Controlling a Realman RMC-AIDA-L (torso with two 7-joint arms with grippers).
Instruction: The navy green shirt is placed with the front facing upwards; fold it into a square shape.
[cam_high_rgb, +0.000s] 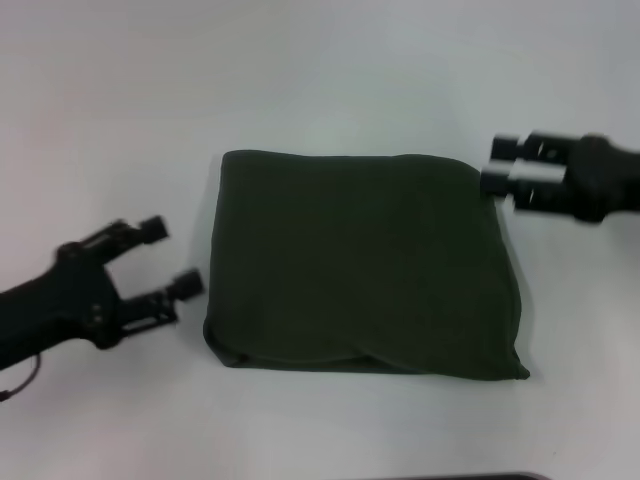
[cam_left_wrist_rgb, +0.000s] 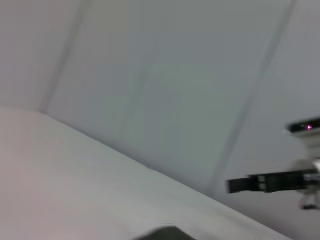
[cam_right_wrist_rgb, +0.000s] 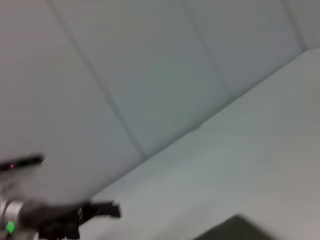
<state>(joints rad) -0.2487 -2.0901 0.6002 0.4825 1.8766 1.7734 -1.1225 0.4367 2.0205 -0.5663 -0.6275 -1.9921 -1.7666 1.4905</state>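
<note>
shirt (cam_high_rgb: 365, 265): folded to a rough square, plain green side up, mid worktop (cam_high_rgb: 320, 80)
left hand (cam_high_rgb: 170, 258): released, fingers spread, just beside shirt's left edge, not touching
right hand (cam_high_rgb: 498, 166): by shirt's far right corner, open

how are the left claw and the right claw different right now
The left claw sits beside the shirt's near left side, a clear gap away; the right claw is at its far right corner. The left claw's fingers are spread wide; the right claw's show a slightly wider gap. Both are black, open, and hold nothing.
</note>
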